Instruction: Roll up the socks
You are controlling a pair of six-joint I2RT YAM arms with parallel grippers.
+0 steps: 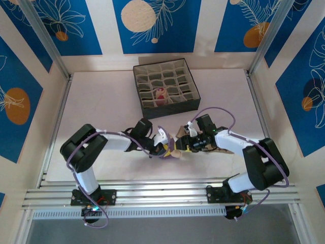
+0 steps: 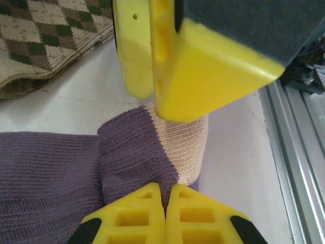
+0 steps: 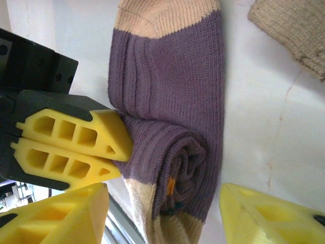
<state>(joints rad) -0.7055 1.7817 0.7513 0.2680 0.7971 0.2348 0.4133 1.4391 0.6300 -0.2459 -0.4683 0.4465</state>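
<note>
a: left claw (image 2: 165, 195)?
b: pressed together, tips against the purple sock (image 3: 167, 91) on the near counter (image 2: 76, 107), probably pinning the half-made roll. right claw (image 3: 165, 203) spread around that roll.
a: unclear bits?
b: couldn't tell if fabric sat between the left tips. diamond sock (image 2: 40, 46) cut off.

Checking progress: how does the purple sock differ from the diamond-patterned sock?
The purple sock is plain with a beige toe; the diamond-patterned sock is brown-and-cream argyle. The purple sock is partly rolled, pressed by the closed tips of the left gripper; the diamond-patterned sock lies flat, ungripped. Both are knit.
</note>
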